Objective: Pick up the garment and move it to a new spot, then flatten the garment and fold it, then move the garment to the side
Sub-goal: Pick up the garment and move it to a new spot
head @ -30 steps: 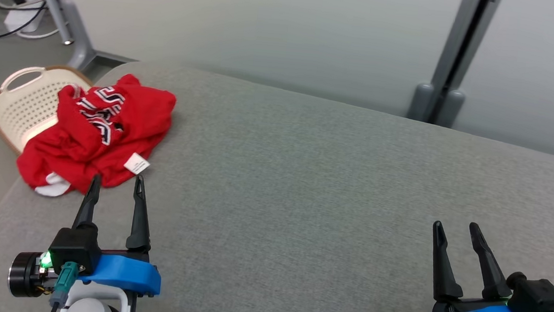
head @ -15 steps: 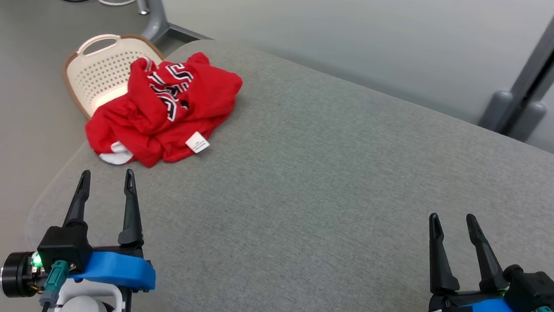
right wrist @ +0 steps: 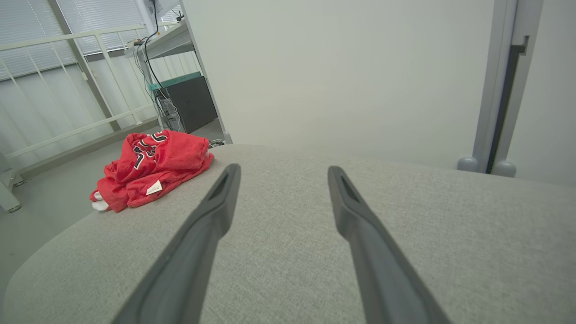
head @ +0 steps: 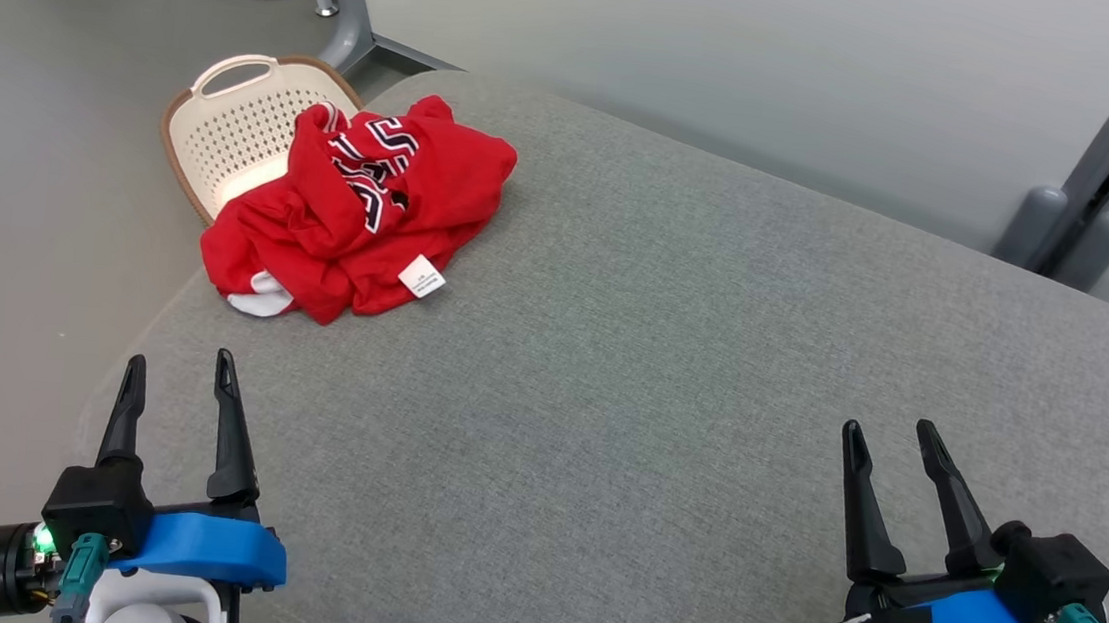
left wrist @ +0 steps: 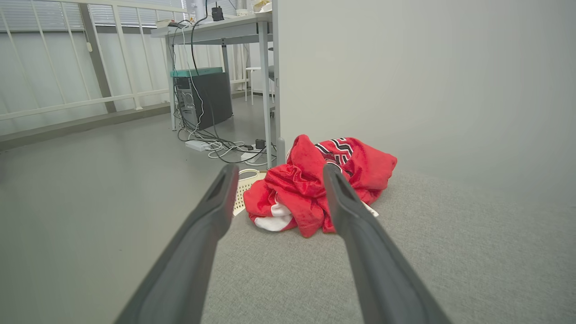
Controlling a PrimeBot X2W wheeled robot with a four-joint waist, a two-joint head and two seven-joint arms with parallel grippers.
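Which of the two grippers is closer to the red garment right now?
The left gripper: the garment lies just ahead of it, while the right gripper sits far across the grey cushion.

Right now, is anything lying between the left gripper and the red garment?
Nothing visible: bare grey cushion alone separates the open left gripper from the crumpled red garment ahead of it.

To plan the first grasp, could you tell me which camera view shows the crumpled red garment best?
The head view: the whole garment lies unobstructed, seen from above. The left wrist view shows it side-on, partly behind the right claw; the right wrist view shows it small, off left.
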